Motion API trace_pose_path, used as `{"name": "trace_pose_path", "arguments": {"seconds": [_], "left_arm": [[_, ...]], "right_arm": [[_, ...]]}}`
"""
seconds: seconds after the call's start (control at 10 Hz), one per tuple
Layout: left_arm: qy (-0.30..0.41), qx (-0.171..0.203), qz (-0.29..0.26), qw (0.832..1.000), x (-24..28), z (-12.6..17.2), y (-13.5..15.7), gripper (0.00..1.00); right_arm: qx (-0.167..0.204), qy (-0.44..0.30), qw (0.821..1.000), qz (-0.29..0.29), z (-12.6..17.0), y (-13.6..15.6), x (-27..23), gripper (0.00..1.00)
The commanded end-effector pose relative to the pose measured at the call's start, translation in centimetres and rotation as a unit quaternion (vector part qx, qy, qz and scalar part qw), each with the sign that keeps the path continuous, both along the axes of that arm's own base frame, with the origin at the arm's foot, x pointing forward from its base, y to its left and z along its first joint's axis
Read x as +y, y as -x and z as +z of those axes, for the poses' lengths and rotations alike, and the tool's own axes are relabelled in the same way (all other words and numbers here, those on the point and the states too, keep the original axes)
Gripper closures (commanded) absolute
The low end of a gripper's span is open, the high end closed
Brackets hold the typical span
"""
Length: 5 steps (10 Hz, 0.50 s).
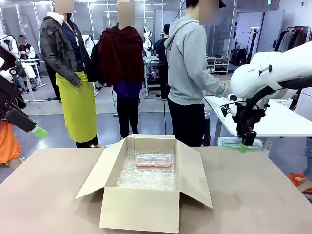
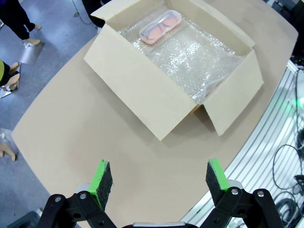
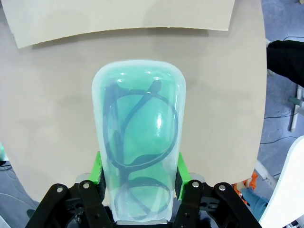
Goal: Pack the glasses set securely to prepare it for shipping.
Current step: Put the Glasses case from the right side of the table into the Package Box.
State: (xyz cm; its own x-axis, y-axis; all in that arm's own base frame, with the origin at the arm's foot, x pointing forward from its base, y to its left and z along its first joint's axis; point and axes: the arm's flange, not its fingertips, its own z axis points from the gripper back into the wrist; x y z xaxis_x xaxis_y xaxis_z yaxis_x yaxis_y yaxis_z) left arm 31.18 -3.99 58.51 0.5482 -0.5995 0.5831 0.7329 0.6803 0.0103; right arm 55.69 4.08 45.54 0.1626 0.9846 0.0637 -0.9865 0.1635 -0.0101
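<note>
The right gripper is clenched on the mint-green glasses case, gripping its long sides and holding it above the table, right of the open cardboard box. The left gripper hangs released, jaws wide, over the table's left side. The pink glasses case lies on bubble wrap inside the box.

The box sits at the middle of the table, with bubble wrap lining its floor. One glasses case lies on the wrap near the far wall. Right of the box, above the table's far side, the right gripper holds the second glasses case. The left gripper hangs over the table's left side, well apart from the box.
</note>
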Motion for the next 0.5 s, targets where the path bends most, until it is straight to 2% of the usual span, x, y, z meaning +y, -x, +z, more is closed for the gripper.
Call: {"name": "trace_pose_path", "arguments": {"seconds": [0.0,0.1,0.2,0.4], "left_arm": [[0.007,0.000,-0.004,1.000,0.1,0.1,0.1,0.00],[0.007,0.000,-0.004,1.000,0.1,0.1,0.1,0.00],[0.007,0.000,-0.004,1.000,0.1,0.1,0.1,0.00],[0.007,0.000,-0.004,1.000,0.1,0.1,0.1,0.00]], "right_arm": [[-0.003,0.001,1.000,0.008,0.1,0.0,0.1,0.66],[-0.003,0.001,1.000,0.008,0.1,0.0,0.1,0.66],[0.000,0.000,1.000,0.000,0.0,0.0,0.0,0.35],[-0.001,0.021,0.999,0.036,1.9,0.7,4.0,0.35]]}}
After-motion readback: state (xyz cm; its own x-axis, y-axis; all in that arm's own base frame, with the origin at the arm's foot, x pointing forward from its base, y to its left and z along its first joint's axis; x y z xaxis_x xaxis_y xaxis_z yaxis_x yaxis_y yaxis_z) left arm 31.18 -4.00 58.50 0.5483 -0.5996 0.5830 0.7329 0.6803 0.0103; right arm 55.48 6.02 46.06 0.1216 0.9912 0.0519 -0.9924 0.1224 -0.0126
